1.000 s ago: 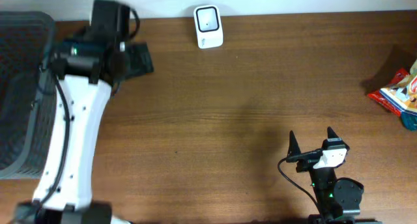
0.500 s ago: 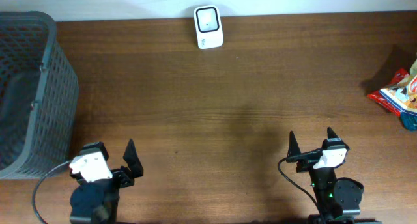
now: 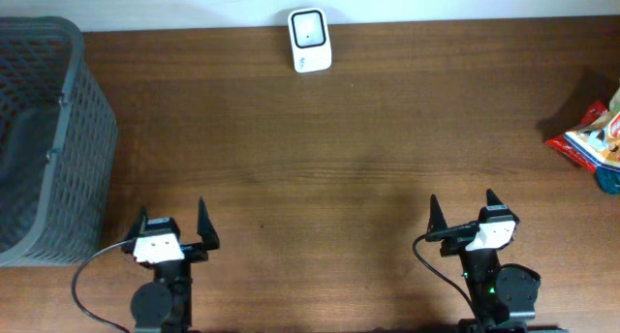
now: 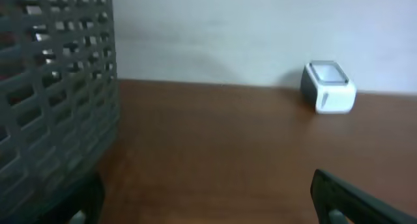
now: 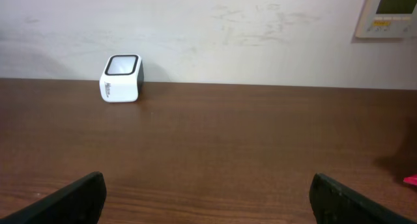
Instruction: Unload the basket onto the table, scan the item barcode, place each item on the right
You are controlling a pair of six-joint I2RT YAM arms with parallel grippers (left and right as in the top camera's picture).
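Left gripper (image 3: 172,217), right gripper (image 3: 461,203): both stood wide, empty. Snack packet (image 3: 591,139), 3 o'clock: probably best pinched edgewise, barcode facing scanner (image 3: 309,40), 12 o'clock.

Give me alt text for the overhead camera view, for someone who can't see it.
Two robot arms sit at the near edge of a brown wooden table, left hand and right hand both open and empty. A white scanner stands at the far edge, a grey mesh basket at the left, a colourful snack packet at the right.
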